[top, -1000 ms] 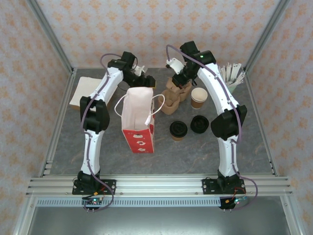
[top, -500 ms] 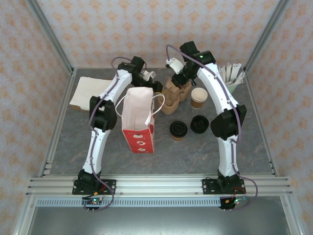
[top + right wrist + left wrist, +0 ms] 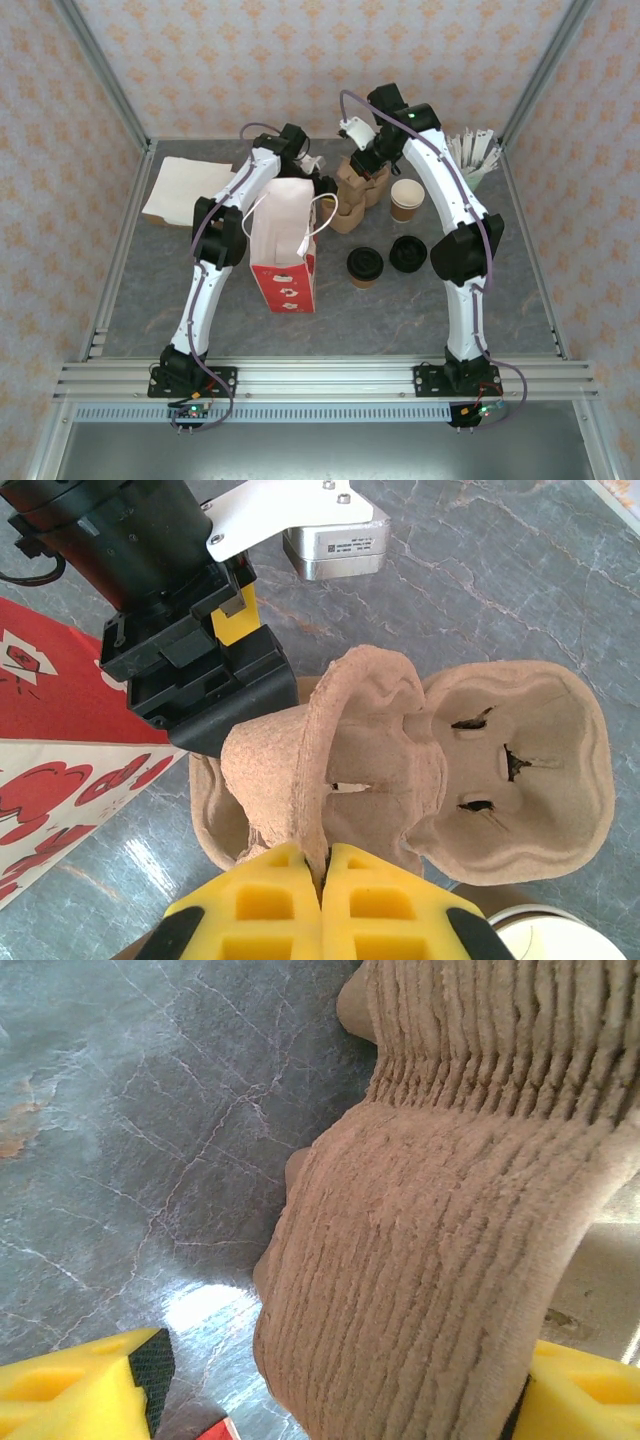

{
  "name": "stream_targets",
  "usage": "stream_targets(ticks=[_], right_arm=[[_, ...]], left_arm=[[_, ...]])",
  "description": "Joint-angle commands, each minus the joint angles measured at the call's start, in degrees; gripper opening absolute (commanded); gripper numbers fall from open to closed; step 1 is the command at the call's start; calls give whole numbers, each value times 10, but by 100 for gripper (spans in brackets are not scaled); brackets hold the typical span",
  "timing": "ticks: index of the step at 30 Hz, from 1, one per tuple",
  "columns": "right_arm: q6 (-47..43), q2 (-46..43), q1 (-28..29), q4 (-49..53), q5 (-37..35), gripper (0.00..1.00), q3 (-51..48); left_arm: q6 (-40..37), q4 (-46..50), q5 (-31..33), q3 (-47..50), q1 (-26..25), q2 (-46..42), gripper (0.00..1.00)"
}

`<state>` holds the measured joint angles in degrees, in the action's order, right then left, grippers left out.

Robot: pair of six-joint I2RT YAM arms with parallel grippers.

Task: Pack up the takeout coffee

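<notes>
Takeout coffee (image 3: pixel 365 267) stands near the cup carrier (image 3: pixel 350 210), which right pincer (image 3: pixel 322 862) pinches and left pincer (image 3: pixel 335 1390), spread, straddles

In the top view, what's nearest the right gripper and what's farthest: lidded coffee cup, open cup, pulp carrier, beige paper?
1. Pulp cup carrier, pinched in the right gripper.
2. Open paper cup, just to its right.
3. Lidded coffee cup, toward the bases.
4. Beige paper, far left.

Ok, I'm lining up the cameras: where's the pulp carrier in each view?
Top: carrier at back centre, right of the red bag.
Left wrist: carrier across the right half.
Right wrist: carrier at centre, right gripper pinching its rim.
Shared landmark: red bag, on its left.
</notes>
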<state>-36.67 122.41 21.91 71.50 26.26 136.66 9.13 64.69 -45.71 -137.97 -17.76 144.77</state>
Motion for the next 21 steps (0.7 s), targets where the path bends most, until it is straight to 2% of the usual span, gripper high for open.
stream_targets(ticks=[1,21], right_arm=[[3,-4,-4,-20,11,2,35],[19,-45,-35,-40,49,2,41]], left_arm=[[0,28,38,-14,-2,13,79],[1,39,67,-18,-5,13,79]])
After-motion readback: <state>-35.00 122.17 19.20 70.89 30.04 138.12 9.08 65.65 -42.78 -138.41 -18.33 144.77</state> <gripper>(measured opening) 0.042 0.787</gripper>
